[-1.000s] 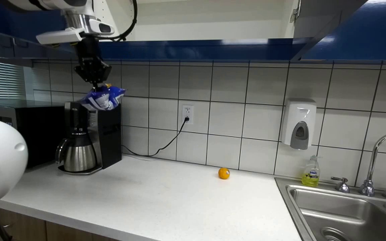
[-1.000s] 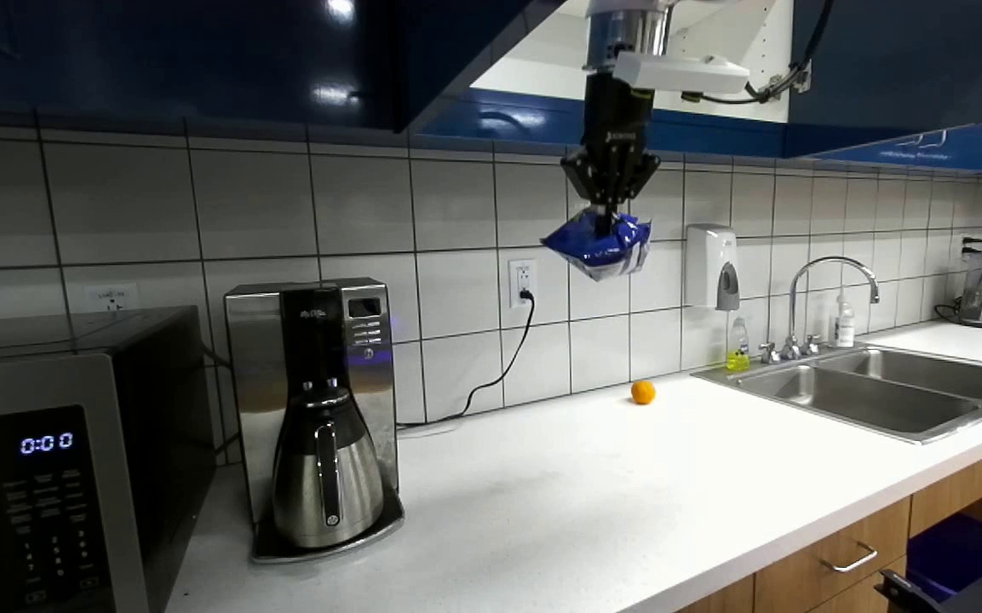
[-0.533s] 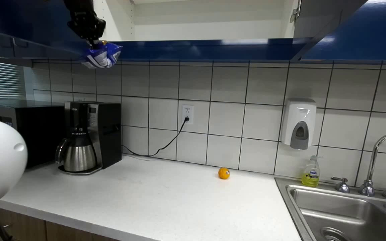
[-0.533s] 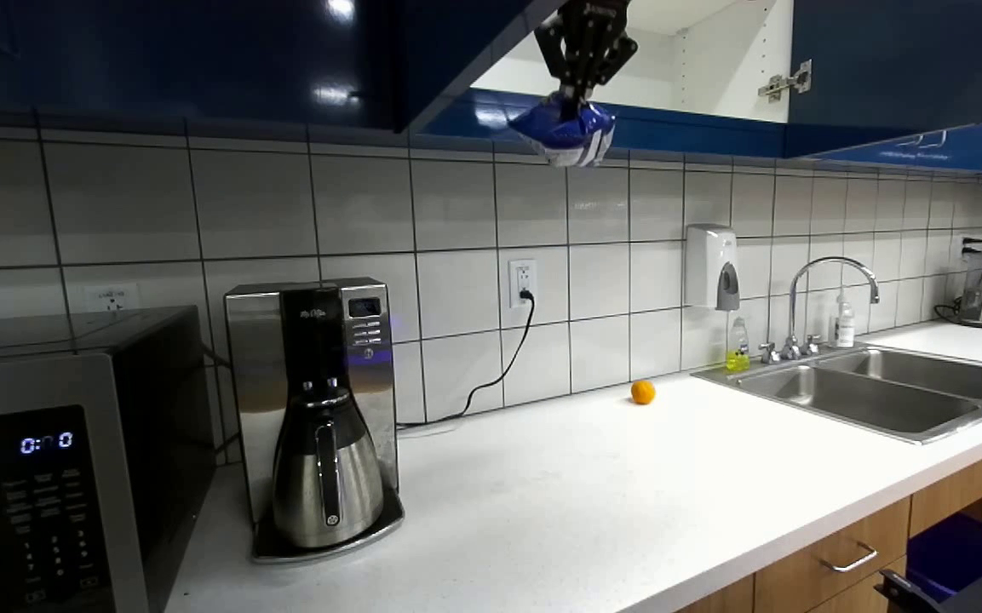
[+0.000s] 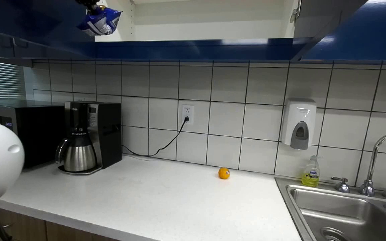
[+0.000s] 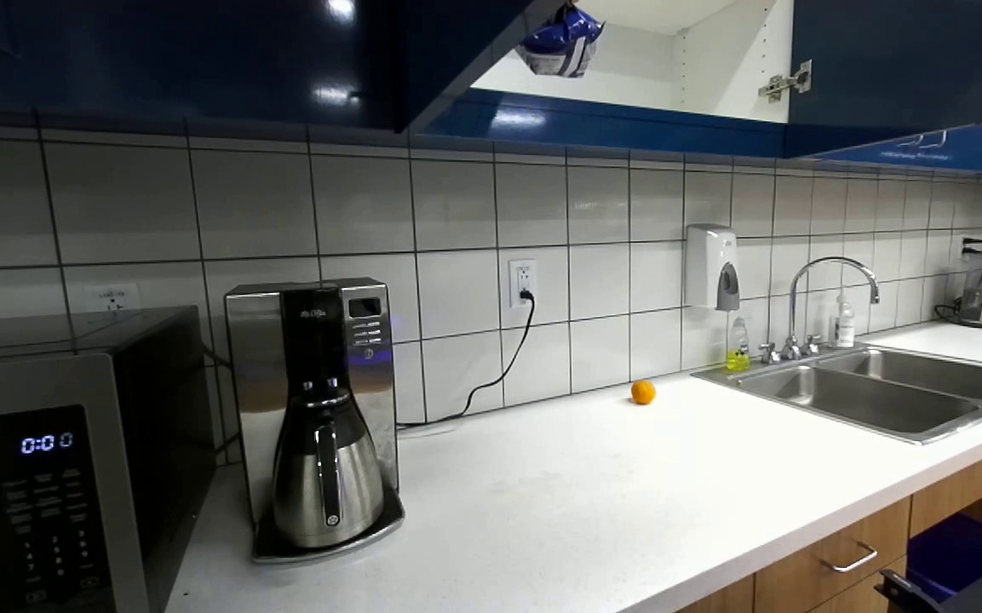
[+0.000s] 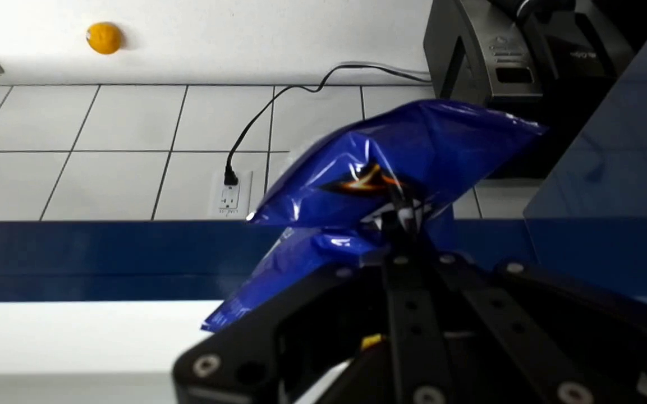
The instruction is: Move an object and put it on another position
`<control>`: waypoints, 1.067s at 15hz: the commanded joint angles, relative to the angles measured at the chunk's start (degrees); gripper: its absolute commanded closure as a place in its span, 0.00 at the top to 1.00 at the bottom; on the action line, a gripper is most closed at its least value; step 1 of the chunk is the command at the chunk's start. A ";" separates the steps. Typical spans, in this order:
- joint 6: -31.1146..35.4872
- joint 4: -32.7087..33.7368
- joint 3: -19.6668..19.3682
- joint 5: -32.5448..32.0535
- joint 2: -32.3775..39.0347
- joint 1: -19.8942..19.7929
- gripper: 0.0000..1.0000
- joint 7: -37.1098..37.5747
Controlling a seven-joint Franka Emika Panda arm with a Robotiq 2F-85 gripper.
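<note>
A shiny blue snack bag (image 5: 101, 23) with white stripes hangs in the air at the upper left of an exterior view. It also shows at the top of an exterior view (image 6: 560, 44), partly hidden by a blue cabinet door. In the wrist view the bag (image 7: 351, 163) fills the middle, pinched by my gripper (image 7: 404, 227). The jaws are closed together on the bag's upper part. The bag is level with the opening of the open wall cabinet (image 5: 193, 50), seemingly in front of it. The gripper's body is mostly cut off above both exterior views.
A blue cabinet door (image 6: 456, 51) stands close beside the bag. Below are a coffee maker (image 6: 312, 323), a microwave (image 6: 116, 409) and an orange (image 5: 224, 173) on the white counter (image 5: 166, 197). A sink (image 5: 333, 204) and soap dispenser (image 5: 299, 124) are to the right.
My gripper has risen with the blue bag, from below the cabinet's bottom edge to the height of its opening. The bag has shifted slightly left in both exterior views. The orange stays put.
</note>
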 commanded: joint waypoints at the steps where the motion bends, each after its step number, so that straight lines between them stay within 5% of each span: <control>1: -1.49 7.13 1.31 -2.20 4.02 -2.73 0.00 1.81; 16: 1.51 26.74 -0.81 -9.10 22.26 -4.99 0.00 3.88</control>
